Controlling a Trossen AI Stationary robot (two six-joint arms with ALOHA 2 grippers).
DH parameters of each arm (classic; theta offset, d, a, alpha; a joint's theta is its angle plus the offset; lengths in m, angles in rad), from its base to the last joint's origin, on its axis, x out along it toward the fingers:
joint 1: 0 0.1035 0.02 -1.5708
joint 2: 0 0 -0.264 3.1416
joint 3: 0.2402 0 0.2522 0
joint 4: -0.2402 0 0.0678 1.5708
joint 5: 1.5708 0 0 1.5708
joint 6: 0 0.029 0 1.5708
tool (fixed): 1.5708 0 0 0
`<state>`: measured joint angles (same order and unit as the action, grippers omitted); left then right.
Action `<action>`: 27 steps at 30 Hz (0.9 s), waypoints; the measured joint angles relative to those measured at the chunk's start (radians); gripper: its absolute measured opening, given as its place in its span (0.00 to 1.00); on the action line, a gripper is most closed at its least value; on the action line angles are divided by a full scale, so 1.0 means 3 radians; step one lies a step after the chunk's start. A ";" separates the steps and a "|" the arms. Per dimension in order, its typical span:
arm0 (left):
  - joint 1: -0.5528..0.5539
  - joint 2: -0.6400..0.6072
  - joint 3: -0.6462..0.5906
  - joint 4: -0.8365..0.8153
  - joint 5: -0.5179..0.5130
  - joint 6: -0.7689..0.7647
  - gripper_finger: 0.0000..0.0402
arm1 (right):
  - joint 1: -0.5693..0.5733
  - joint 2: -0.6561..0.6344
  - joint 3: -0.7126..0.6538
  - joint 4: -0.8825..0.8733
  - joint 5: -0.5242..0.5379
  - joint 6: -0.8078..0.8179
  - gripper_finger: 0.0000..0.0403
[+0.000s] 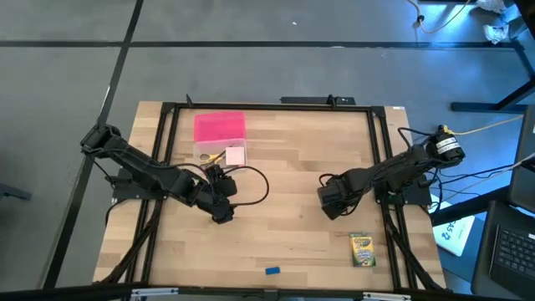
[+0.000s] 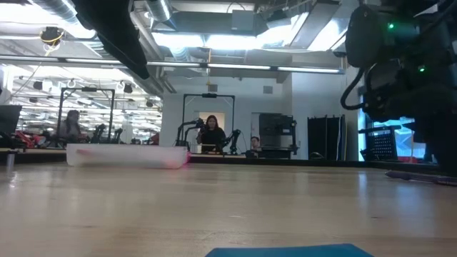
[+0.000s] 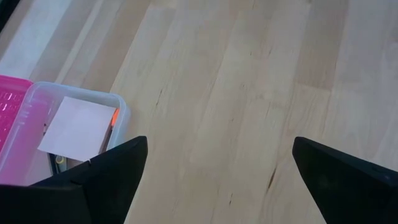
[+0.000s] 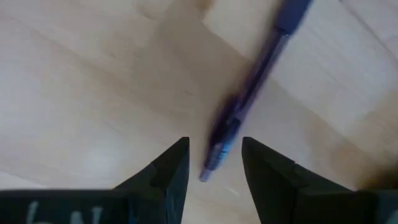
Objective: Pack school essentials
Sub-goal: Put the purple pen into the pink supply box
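1. Between the right gripper's point(image 4: 214, 163) two dark fingers point(image 4: 166, 171), in the right wrist view, lies a pen point(image 4: 249, 93) with a dark barrel; the jaws stand partly apart, one on each side of its lower tip, and it cannot be told whether they press on it or only flank it.
2. Its long axis runs at a slant away from the fingers, the narrow tip nearest the gap and the thicker end far out over the wooden table point(image 1: 292, 217).
3. The low view also shows the pen; from above it is hidden under the right gripper point(image 1: 332, 201), which sits right of the table's middle.
4. Left of the middle, the left gripper point(image 1: 221, 209) has its jaws spread wide with nothing between them; its wrist view shows bare wood between the two fingers point(image 3: 102, 177).
5. Beside one of those fingers the left wrist view shows a corner of the clear plastic box point(image 3: 121, 106), with the pink square notepad point(image 3: 78, 127) lying flat inside and something orange at its edge.
6. From above, the box point(image 1: 219, 153) is seen at the table's far left, its pink lid point(image 1: 219, 126) beside it.
7. At the near right lies the green-yellow crayon box point(image 1: 362, 249), well apart from both grippers, its long axis running near to far.
8. On the near edge sits the tiny blue eraser point(image 1: 272, 270); the low view shows it as a blue strip point(image 2: 289, 251) at the very front.
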<state>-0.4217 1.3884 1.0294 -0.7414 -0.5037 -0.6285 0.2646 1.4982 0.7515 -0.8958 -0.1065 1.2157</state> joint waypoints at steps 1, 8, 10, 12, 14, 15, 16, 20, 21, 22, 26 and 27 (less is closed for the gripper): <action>0.0000 0.0000 0.0000 0.0001 -0.0001 -0.0001 0.99 | 0.0000 0.0000 -0.0015 -0.0007 0.0000 -0.0001 0.37; 0.0001 0.0000 0.0000 0.0002 0.0000 -0.0001 0.99 | 0.0000 0.0000 -0.0173 0.0102 0.0000 0.0035 0.37; 0.0001 0.0000 0.0000 0.0002 -0.0001 -0.0001 0.99 | 0.0000 -0.0010 -0.0244 0.0206 -0.0012 0.0036 0.37; 0.0000 0.0000 0.0000 0.0002 -0.0001 0.0000 0.99 | -0.0001 -0.0019 -0.0301 0.0293 -0.0033 0.0037 0.37; 0.0001 0.0000 0.0000 0.0004 -0.0001 0.0000 0.99 | -0.0001 -0.0019 -0.0321 0.0319 -0.0036 0.0034 0.37; 0.0001 0.0000 0.0000 0.0004 -0.0001 -0.0001 0.99 | -0.0001 -0.0017 -0.0321 0.0320 -0.0035 0.0032 0.37; 0.0000 0.0000 0.0000 0.0004 -0.0001 -0.0001 0.99 | 0.0000 -0.0018 -0.0321 0.0323 -0.0033 0.0029 0.37; 0.0000 0.0000 0.0000 0.0008 -0.0001 0.0000 0.99 | 0.0000 -0.0014 -0.0324 0.0324 -0.0010 0.0030 0.35; 0.0001 0.0001 0.0000 0.0009 -0.0001 -0.0001 0.99 | 0.0000 -0.0013 -0.0324 0.0327 -0.0009 0.0033 0.33; 0.0001 0.0000 0.0000 0.0008 -0.0001 -0.0001 0.99 | 0.0000 -0.0012 -0.0324 0.0333 -0.0009 0.0036 0.31; 0.0001 0.0000 0.0000 0.0009 -0.0001 -0.0001 0.99 | 0.0000 -0.0010 -0.0324 0.0353 -0.0002 0.0040 0.23; 0.0000 0.0001 0.0000 0.0009 -0.0001 -0.0001 0.99 | 0.0001 -0.0010 -0.0324 0.0355 0.0001 0.0058 0.21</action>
<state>-0.4217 1.3887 1.0294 -0.7387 -0.5041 -0.6288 0.2649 1.4952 0.6544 -0.7895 -0.1063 1.2331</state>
